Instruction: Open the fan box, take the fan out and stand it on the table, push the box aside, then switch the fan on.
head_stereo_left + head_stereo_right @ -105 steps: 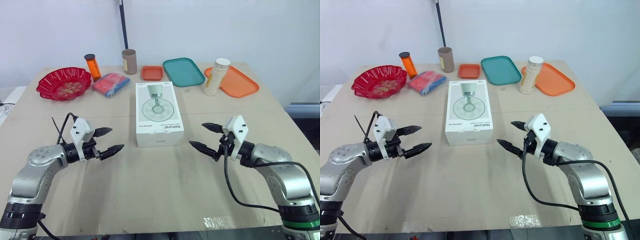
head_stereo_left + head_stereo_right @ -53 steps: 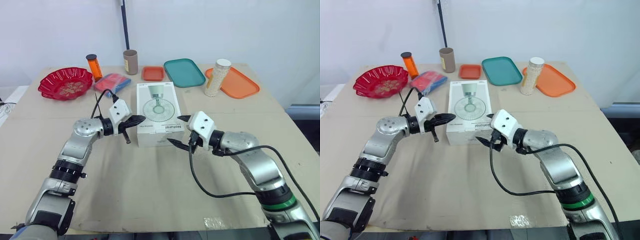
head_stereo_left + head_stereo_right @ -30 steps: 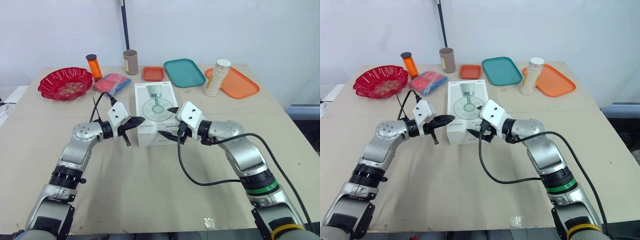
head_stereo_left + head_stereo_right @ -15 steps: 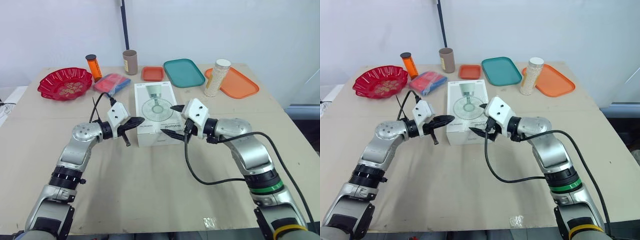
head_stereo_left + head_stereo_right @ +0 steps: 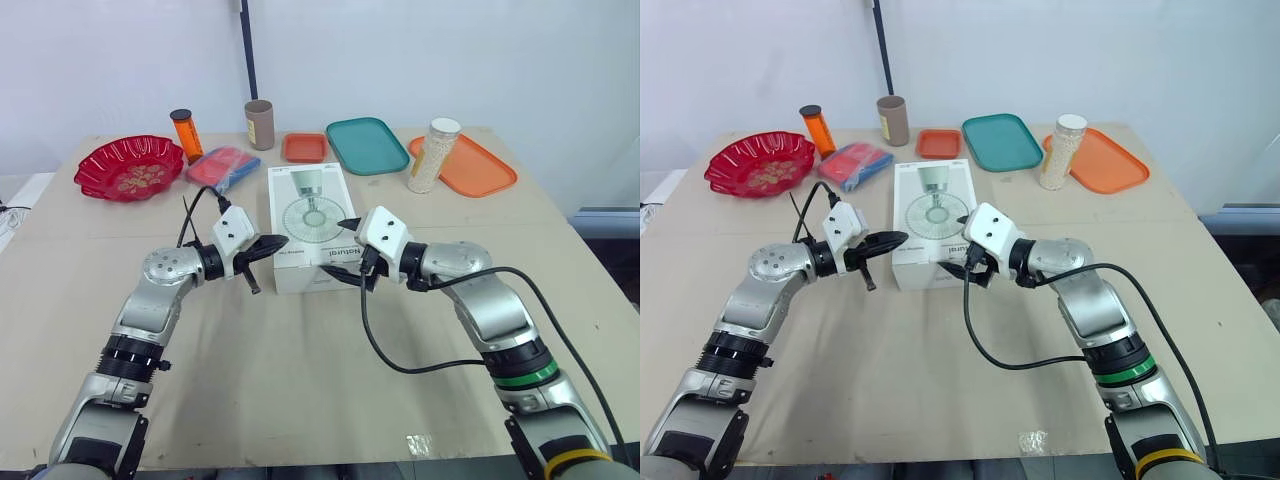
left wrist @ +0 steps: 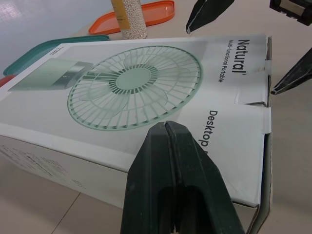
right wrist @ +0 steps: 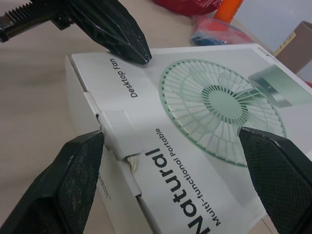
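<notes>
Fan box: the white fan box (image 5: 308, 215) lies flat in the middle of the surface (image 5: 300, 380), the printed fan picture facing up and its lid shut. A short tab folds over the top at the near edge.

Left claw: the left claw (image 5: 268, 243) is closed, its two black fingers (image 6: 168, 165) pressed together with nothing between them. Its tip is at the near left corner of the box top, by the words "Desktop Fan". In the right wrist view it seems to touch the card there.

Right claw: the right claw (image 5: 340, 248) is spread wide and grips nothing. It straddles the near right part of the box. One finger (image 7: 273, 165) hangs over the printed fan on the top face, and the other (image 7: 73, 180) sits low against the near side wall, just beside the tab.

Claws to each other: both are at the near end of the box, one at each corner — close to each other but apart.

Back row, left: a red bowl (image 5: 130, 167) sits at the far left corner. An orange bottle (image 5: 185, 133) and a red and blue packet (image 5: 222, 165) stand near it.

Back row, middle: a brown cup (image 5: 259, 123) stands upright, with a small orange tray (image 5: 304, 147) and a teal tray (image 5: 366, 144) side by side behind the box.

Back row, right: a tall jar of white beads (image 5: 432, 153) stands at the left edge of a large orange tray (image 5: 470, 165) — whether on its rim or just beside it, I cannot tell.
</notes>
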Robot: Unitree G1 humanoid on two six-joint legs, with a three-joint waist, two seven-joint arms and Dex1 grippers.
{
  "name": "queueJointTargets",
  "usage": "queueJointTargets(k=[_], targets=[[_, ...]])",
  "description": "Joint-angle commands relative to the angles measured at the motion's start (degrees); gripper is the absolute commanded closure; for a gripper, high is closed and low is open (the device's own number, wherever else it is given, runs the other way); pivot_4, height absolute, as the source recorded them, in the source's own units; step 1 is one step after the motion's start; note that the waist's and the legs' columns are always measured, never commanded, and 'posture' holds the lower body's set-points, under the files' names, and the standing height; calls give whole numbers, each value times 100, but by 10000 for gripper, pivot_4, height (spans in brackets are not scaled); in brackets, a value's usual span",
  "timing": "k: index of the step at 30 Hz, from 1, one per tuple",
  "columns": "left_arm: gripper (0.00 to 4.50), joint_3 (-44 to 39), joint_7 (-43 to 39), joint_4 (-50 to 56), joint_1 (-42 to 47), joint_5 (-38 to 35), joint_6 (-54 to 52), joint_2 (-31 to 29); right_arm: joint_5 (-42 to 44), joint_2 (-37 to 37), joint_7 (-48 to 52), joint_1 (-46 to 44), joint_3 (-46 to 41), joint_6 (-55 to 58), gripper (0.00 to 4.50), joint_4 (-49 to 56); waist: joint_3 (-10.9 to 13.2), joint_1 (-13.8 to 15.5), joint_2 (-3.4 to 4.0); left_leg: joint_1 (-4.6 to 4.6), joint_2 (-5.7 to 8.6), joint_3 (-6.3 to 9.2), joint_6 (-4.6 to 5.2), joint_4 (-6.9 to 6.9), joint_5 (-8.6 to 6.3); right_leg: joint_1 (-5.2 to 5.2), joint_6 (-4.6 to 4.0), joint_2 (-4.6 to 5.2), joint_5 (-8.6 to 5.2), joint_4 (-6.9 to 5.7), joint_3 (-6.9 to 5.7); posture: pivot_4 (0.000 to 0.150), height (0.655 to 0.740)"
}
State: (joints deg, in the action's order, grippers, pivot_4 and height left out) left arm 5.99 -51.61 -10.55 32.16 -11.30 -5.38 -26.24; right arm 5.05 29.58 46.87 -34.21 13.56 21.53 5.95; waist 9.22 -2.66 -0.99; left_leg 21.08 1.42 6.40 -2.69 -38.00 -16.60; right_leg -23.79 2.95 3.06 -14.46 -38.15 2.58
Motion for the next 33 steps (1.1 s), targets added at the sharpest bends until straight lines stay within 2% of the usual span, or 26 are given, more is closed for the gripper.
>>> queueJointTargets(k=[1,4,15,19,21,25,33], targets=[[44821,59,-50,-26,-120,42,-84,-5,319,-193,-172,-250,-427,267,0,65,0,0,0,0,0,0,0,0,0,0,0,0,0,0,0,1500,7400],[44821,65,-57,-45,-109,45,-62,11,-40,-4,-114,-246,-236,-25,0,-35,0,-2,0,0,-2,0,0,0,0,-1,0,-1,0,0,0,1500,7400],[44821,103,-70,22,-174,63,-75,40,551,-312,-437,-425,-869,594,0,7,-2,0,0,0,-1,1,0,1,0,-1,0,0,0,-1,0,1500,7400],[44821,44,-76,92,-218,25,-109,-7,1715,23,170,278,-1578,1279,0,959,-2,0,0,1,0,1,0,1,0,-1,0,1,0,0,0,1500,7400],[44821,20,-86,117,-237,11,-120,-35,1943,231,377,685,-1720,1454,0,1272,-2,41,0,2,0,1,0,3,0,-2,0,1,0,0,0,1500,7400],[44821,-52,-70,108,-198,-20,-126,-51,1886,699,542,1527,-1713,1423,0,1597,-2,51,1,4,3,4,14,0,-9,4,1,8,-1,5,-7,1500,7400],[44821,-64,-117,-48,12,-10,-98,-13,1693,591,373,1912,-1253,1184,0,1573,-2,30,2,-46,-1,1,19,1,-11,53,2,-4,-2,8,-3,1500,7400]])
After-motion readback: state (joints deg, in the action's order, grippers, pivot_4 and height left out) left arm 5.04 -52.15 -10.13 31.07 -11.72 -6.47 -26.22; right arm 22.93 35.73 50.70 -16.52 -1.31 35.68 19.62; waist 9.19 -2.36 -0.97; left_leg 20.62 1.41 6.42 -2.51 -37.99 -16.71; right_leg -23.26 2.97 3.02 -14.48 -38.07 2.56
